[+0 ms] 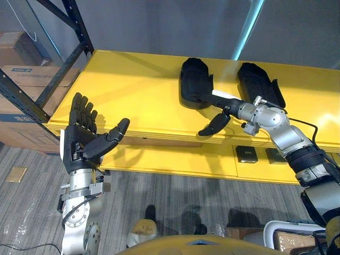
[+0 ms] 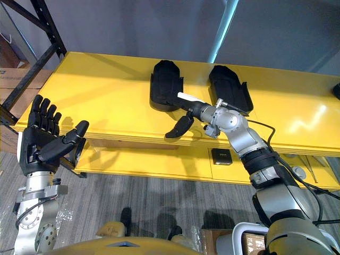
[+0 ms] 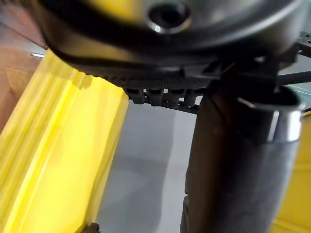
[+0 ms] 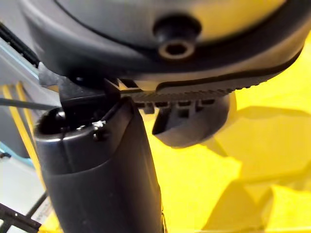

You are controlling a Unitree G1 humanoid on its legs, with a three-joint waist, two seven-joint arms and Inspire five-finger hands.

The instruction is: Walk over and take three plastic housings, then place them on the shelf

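Observation:
Two black plastic housings lie side by side on the yellow shelf [image 1: 133, 90]. My right hand [image 1: 231, 106] reaches over the shelf's front edge to the near end of the left housing [image 1: 194, 79]. Its fingers lie straight against that housing and its thumb [image 1: 215, 125] hangs down, apart from it. The right housing [image 1: 258, 82] lies untouched behind my right wrist. In the right wrist view a dark housing edge [image 4: 194, 124] shows past the fingers. My left hand [image 1: 82, 138] is raised before the shelf's left end, open and holding nothing.
A dark blue rack upright [image 1: 50, 79] and cardboard boxes [image 1: 21, 79] stand at the left. Small dark square parts [image 1: 247, 154] lie on a lower yellow level. Another dark object [image 2: 337, 90] sits at the shelf's far right edge. A grey wall backs the shelf.

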